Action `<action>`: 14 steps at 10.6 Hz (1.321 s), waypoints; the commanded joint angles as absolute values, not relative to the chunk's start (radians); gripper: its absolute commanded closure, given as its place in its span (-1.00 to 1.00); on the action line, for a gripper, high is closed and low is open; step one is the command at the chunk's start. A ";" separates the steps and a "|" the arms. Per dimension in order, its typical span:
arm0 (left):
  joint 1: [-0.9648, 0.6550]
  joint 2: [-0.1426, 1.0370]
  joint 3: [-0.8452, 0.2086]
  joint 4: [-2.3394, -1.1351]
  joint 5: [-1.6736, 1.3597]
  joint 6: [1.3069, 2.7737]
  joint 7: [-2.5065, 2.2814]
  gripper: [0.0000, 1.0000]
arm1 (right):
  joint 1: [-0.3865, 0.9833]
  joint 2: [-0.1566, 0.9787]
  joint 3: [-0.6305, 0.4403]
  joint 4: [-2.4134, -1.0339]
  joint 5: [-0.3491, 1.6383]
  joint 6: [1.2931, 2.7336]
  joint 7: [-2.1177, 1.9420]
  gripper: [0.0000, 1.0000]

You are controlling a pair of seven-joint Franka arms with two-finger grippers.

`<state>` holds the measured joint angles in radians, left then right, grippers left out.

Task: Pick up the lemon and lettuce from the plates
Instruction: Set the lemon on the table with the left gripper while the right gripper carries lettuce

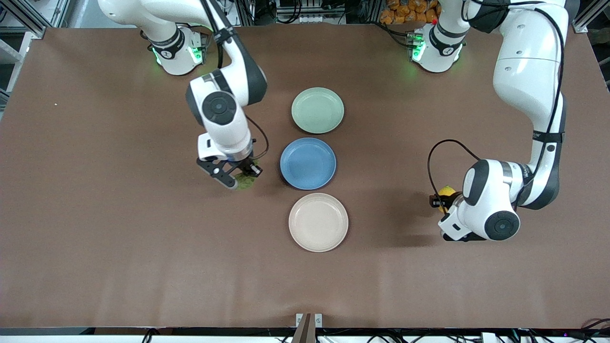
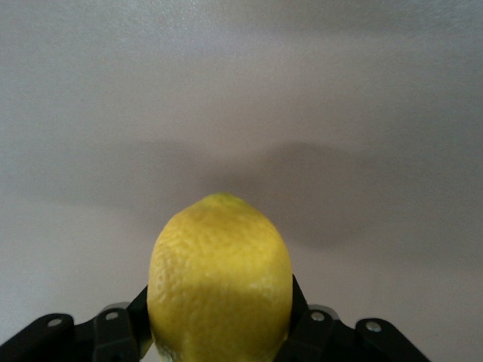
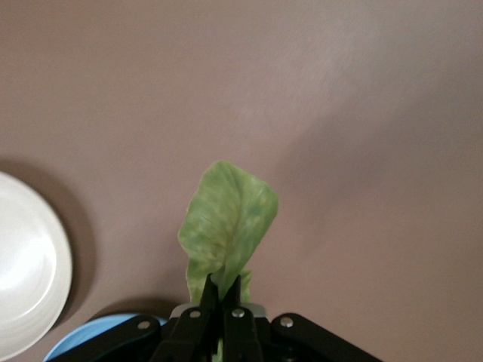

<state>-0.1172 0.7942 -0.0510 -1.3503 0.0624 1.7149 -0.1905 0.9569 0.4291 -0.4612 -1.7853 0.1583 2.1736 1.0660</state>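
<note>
Lemon (image 2: 220,277) sits betw. the fingers of the left gripper (image 2: 219,332), clamped on both sides, nubby tip pointing away from the wrist; gripper spread about the fruit's width. In the front view only a bit of yellow shows by the left gripper (image 1: 441,199), over bare counter (image 1: 95,238) toward the left arm's end, well apart from the plates.

Lettuce (image 3: 226,222) is pinched at its stem end by the right gripper (image 3: 224,302), fingers nearly together w/ just the thin leaf betw. them; the leaf reaches out past the fingertips, crinkled and slightly curled. Front view: right gripper (image 1: 236,178) w/ the lettuce (image 1: 246,181) is over the counter just beside the blue plate (image 1: 308,163), toward the right arm's end.

Mint green plate (image 1: 317,110), blue plate and beige plate (image 1: 318,222) line up mid-counter, mint farthest from the front camera, beige nearest. Nothing on any of them.
</note>
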 commanded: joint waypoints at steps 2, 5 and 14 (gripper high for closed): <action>-0.075 0.827 -0.061 -1.351 0.090 1.782 -0.126 0.36 | 0.950 0.410 -0.456 -1.796 0.153 2.164 1.042 0.92; -0.074 0.844 -0.060 -1.353 0.091 1.818 -0.123 0.32 | 0.928 0.400 -0.459 -1.793 0.153 2.108 0.968 0.92; -0.089 0.781 -0.064 -1.338 0.175 1.737 -0.109 -1.00 | 0.525 0.383 -0.224 -1.790 0.132 2.060 0.763 0.92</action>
<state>-0.0861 0.8265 -0.0616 -1.3322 0.1403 1.7814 -0.1340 0.6004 0.4088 -0.2848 -1.7839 0.1543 2.0737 0.8014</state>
